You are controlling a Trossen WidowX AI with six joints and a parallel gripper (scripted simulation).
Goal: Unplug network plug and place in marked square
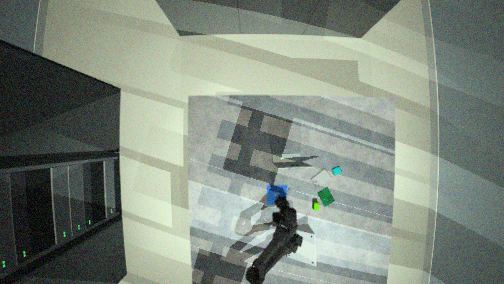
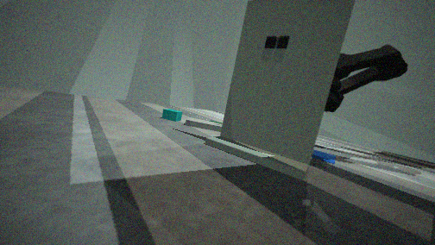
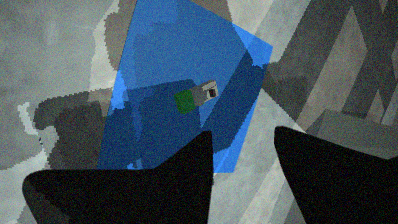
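Note:
The network plug (image 3: 196, 96), with a green part and a grey end, shows within the blue marked square (image 1: 270, 189) (image 3: 170, 50) (image 2: 324, 157) in the wrist view. It lies beyond the left fingertip and not between the fingers; small shadows make its exact height hard to tell. My gripper (image 3: 243, 137) is open, with an empty gap between its black fingertips, above the square's edge. The upright panel (image 2: 276, 91) (image 1: 300, 162) stands beside the square, with two dark openings near its top. The plug is too small or hidden in the top and exterior views.
A teal block (image 1: 337, 171) (image 2: 172, 115), a whitish flat piece (image 1: 322, 175), a green piece (image 1: 325, 196) and a lime block (image 1: 315, 205) lie right of the square. The black arm (image 1: 270, 255) reaches up from the front in the top view.

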